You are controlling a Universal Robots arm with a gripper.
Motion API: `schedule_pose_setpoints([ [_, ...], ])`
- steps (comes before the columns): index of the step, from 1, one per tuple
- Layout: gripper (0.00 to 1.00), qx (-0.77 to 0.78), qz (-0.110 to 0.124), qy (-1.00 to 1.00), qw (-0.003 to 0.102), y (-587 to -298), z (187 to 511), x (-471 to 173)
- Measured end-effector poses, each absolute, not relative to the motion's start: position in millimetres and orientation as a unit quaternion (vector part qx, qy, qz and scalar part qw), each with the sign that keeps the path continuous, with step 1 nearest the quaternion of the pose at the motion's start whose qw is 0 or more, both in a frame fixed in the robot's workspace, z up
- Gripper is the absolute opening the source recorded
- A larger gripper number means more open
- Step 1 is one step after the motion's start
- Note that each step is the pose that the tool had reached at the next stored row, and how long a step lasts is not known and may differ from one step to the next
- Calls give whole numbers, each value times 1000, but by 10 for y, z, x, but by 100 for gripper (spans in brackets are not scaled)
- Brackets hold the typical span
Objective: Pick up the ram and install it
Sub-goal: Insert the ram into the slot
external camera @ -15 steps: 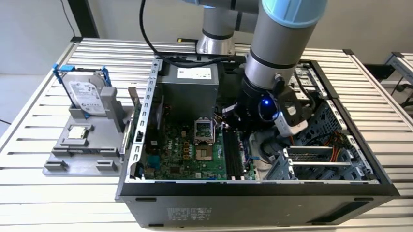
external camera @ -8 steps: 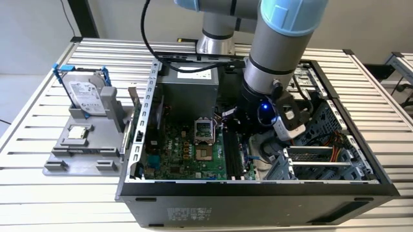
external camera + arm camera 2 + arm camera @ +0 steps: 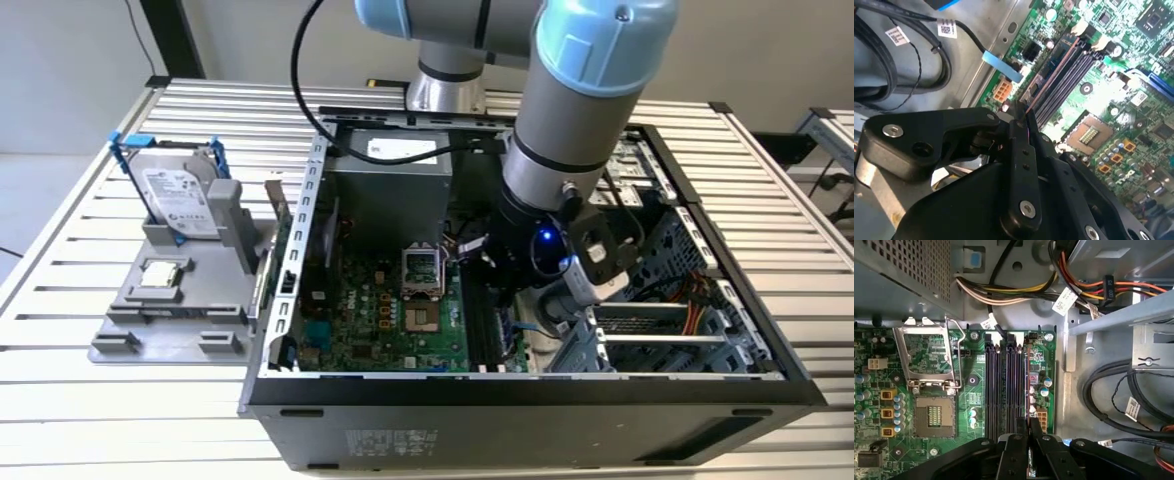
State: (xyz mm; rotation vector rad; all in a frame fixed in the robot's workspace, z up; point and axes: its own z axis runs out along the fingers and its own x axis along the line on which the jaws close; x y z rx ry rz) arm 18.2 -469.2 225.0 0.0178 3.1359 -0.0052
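Inside the open computer case (image 3: 534, 425) on the slatted surface (image 3: 134, 425), exterior view: arm (image 3: 574, 130) reaches down beside the motherboard (image 3: 387, 320).
Second wrist view: fingers (image 3: 1019, 140) closed on the ram (image 3: 1054, 69), edge-on over the motherboard's outermost slot.
First wrist view: ram lies alongside the memory slots (image 3: 1004, 390); seating unclear.
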Motion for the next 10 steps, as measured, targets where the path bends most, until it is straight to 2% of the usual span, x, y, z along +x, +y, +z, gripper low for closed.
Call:
schedule_pose_setpoints([
  [10, 0, 1, -2, 1000, 3, -4694, 2190, 153],
])
